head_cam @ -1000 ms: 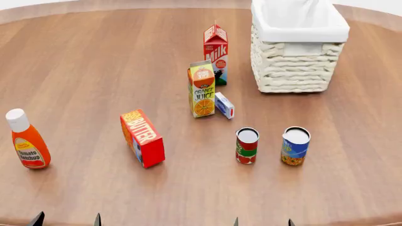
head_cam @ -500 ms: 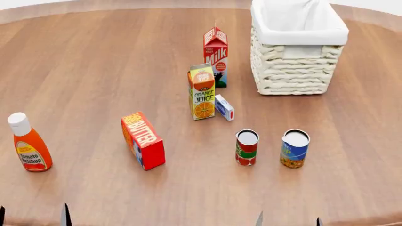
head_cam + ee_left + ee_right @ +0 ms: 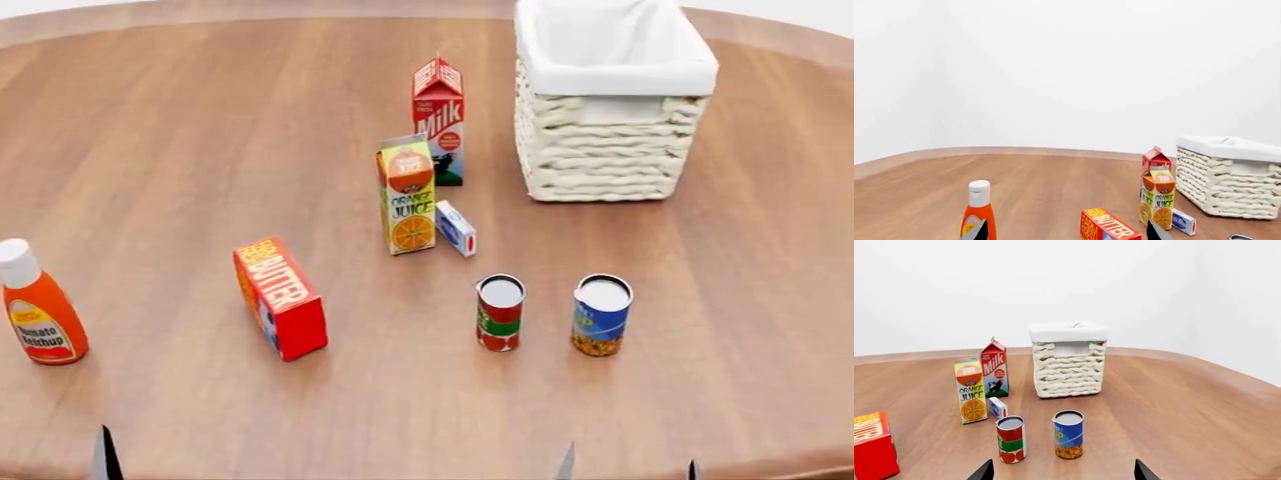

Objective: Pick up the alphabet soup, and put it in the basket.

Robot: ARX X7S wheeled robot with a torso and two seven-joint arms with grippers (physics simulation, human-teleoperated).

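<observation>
Left wrist view: basket [image 3: 1227, 182] at right, juice [image 3: 1157, 197] and milk [image 3: 1155, 159] cartons just left of it, ketchup [image 3: 978, 210] at lower left, butter box [image 3: 1107, 226] at bottom centre. Only a sliver of a can top at the lower right corner; which can, cannot tell. Left gripper [image 3: 1064, 235] showing as two dark tips at the bottom edge, jaws spread, nothing between them.

Head view: soup [image 3: 601, 315] standing upright on the bench [image 3: 160, 150], lower right of centre, just right of the red-and-green can [image 3: 499, 312], apart from it. Basket [image 3: 611, 100] at upper right, well beyond the soup. Fingertips of both grippers barely poking in at the bottom edge, right gripper [image 3: 627, 468] below the soup.

Right wrist view: soup [image 3: 1069, 434] near centre, basket [image 3: 1069, 360] directly behind it. Right gripper [image 3: 1062, 471] with jaws spread wide, empty, short of the can.

Judged: approach step, nothing grasped yet. Next comes a shift to the right, leaving the soup to the left of the right gripper.
</observation>
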